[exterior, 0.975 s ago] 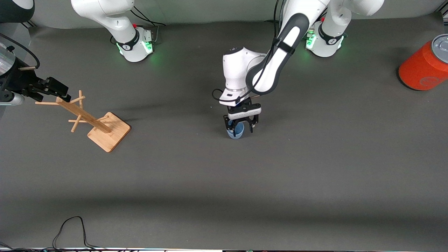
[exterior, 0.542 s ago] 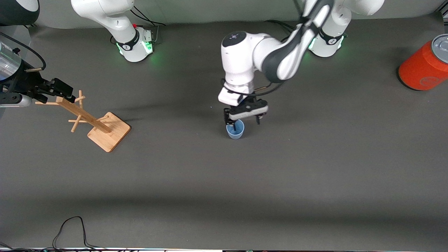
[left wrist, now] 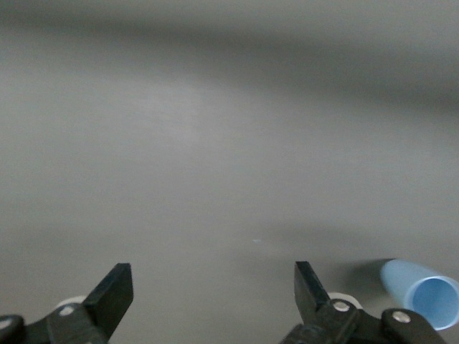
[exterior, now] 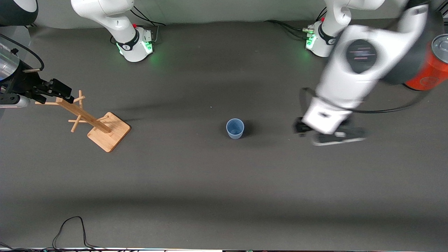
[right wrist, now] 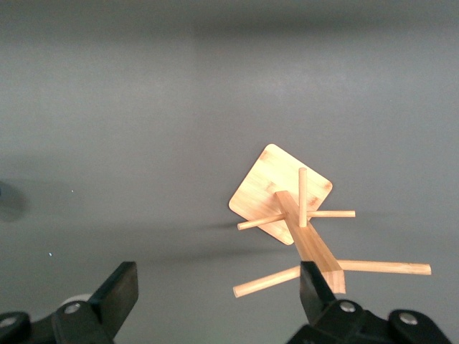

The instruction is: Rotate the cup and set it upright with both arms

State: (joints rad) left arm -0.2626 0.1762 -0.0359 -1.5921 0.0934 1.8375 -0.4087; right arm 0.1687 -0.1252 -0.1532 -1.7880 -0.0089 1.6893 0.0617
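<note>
A dark-grey matte bench (exterior: 196,182) is seen from above, with two white jointed robot arms based along its robot-side edge. The left arm (exterior: 353,77) is caught in motion blur toward its own end of the bench, its black two-finger gripper (exterior: 329,134) carried above bare bench surface, well apart from the cup; in the left wrist view the fingers (left wrist: 115,290) are spread wide with nothing between them, which suggests the cup is released. The right arm's black gripper (exterior: 52,89) is held over the top of a pale wooden peg rack on a square base (exterior: 108,131) near the right arm's end of the bench, its fingers (right wrist: 122,287) likewise parted and empty, apparently waiting. A large orange can with a grey lid (exterior: 428,66) is partly hidden by the left arm near the corner at that arm's end. The small pale-blue tapered cup (exterior: 235,128) is set upright, mouth up, alone near the middle of the bench, so the uprighting is judged essentially complete.
</note>
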